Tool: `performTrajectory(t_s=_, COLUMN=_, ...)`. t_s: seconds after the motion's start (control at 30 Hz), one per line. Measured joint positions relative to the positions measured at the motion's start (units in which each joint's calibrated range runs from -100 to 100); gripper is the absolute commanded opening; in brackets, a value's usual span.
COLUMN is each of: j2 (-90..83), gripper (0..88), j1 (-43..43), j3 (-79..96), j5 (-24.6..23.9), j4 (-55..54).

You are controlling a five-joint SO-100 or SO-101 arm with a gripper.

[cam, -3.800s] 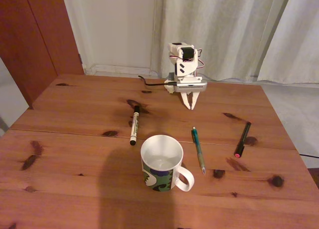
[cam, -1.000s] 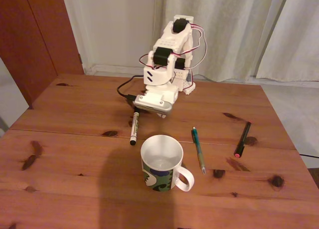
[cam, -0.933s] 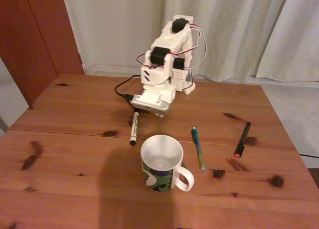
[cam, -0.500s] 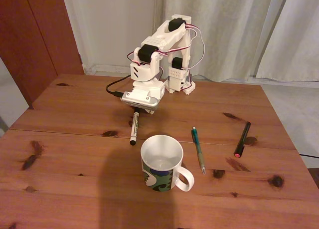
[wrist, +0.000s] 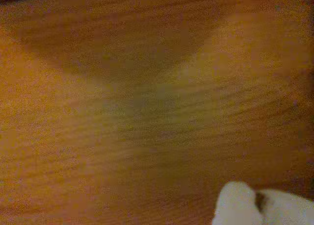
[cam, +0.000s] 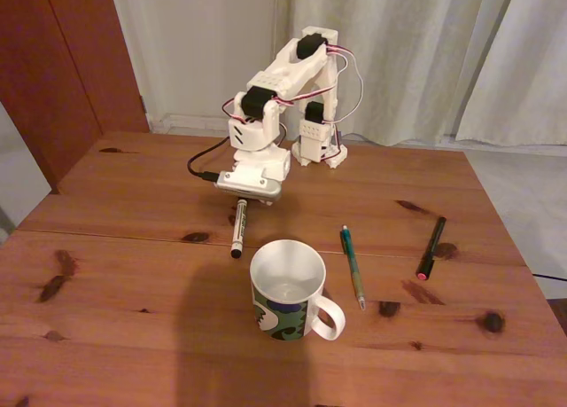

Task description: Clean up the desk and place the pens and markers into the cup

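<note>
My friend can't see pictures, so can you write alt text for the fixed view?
A white robot arm bends low over a white marker on a wooden desk. Nearer the camera stands a camouflage-patterned mug, with a teal pen and a black pen to its right.

Your fixed view was dim, warm-toned and slightly soft, with a broad dark shadow falling over the desk (cam: pixel 106 274) near edge around the cup (cam: pixel 289 289). Your wrist view was heavily blurred: wood grain smeared, shadow patch top-centre, nothing sharp.
</note>
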Motion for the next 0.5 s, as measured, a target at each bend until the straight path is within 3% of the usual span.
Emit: performTrajectory(t_s=0.5, j2=0.00, gripper=0.8, j1=2.86, j3=-0.08, j5=2.34, j4=0.00)
